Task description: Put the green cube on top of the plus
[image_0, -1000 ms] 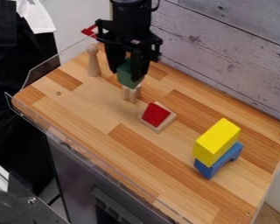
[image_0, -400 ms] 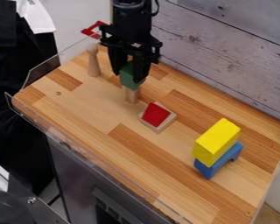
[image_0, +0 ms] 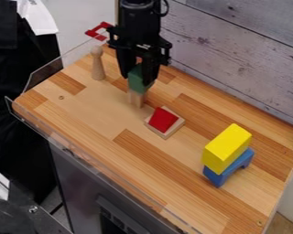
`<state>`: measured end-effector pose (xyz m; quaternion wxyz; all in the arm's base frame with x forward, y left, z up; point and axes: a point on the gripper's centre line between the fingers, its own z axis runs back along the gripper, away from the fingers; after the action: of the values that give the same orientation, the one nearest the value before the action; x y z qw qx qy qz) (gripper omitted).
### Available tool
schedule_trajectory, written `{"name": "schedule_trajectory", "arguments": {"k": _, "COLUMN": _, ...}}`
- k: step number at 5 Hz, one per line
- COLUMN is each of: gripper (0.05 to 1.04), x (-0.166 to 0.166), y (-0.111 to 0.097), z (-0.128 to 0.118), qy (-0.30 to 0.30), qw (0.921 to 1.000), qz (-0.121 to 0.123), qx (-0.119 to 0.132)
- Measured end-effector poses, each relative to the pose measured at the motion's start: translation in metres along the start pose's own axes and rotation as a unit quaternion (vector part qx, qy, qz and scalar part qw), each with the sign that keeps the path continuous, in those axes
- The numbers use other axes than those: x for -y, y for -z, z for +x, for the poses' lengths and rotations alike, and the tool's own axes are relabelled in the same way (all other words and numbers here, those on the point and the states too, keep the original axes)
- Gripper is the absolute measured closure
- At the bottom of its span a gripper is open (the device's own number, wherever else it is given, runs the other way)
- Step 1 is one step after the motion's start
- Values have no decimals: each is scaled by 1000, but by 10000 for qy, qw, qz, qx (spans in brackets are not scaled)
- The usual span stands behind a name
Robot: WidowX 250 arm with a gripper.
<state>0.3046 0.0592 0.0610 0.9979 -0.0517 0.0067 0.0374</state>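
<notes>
The gripper (image_0: 138,79) clasps the green cube (image_0: 137,83) above the wooden plus (image_0: 136,98), toward the worktop's (image_0: 91,123) back edge; centering it before a gentle release matters.

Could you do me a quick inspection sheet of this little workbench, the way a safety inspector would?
Surface: wooden tabletop, laid in light and darker strips; no spills seen.
Job's things: green block directly above the pale wooden plus; full contact between them hard to judge.
Clutter: wooden peg upright; red-topped pale block; yellow block on a blue arch.
Gripper: black gripper, its fingers on either side of the green block.
Cables: black cable beside the arm, off the tabletop.
Surroundings: plank wall behind; clear guard along the edge.
Damage: nothing seen.
</notes>
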Motion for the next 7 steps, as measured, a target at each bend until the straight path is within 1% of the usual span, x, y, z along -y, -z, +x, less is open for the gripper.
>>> {"name": "schedule_trajectory", "arguments": {"k": 1, "gripper": 537, "x": -4, "y": 6, "z": 0, "qy": -81, "qw": 9999, "qz": -29, "qx": -106}}
{"name": "schedule_trajectory", "arguments": {"k": 2, "gripper": 537, "x": -6, "y": 6, "z": 2, "qy": -106, "qw": 9999, "qz": -37, "qx": -101}}
{"name": "schedule_trajectory", "arguments": {"k": 3, "gripper": 537, "x": -7, "y": 10, "z": 0, "qy": -151, "qw": 9997, "qz": -56, "qx": -197}}
{"name": "schedule_trajectory", "arguments": {"k": 4, "gripper": 490, "x": -5, "y": 13, "z": 1, "qy": -205, "qw": 9993, "qz": -147, "qx": -292}}
{"name": "schedule_trajectory", "arguments": {"k": 5, "gripper": 172, "x": -4, "y": 11, "z": 2, "qy": -245, "qw": 9991, "qz": -179, "qx": -301}}
{"name": "schedule_trajectory", "arguments": {"k": 6, "gripper": 80, "x": -4, "y": 11, "z": 2, "qy": -329, "qw": 9988, "qz": -178, "qx": -310}}
{"name": "schedule_trajectory", "arguments": {"k": 7, "gripper": 84, "x": -5, "y": 6, "z": -4, "qy": -457, "qw": 9983, "qz": -85, "qx": -348}}
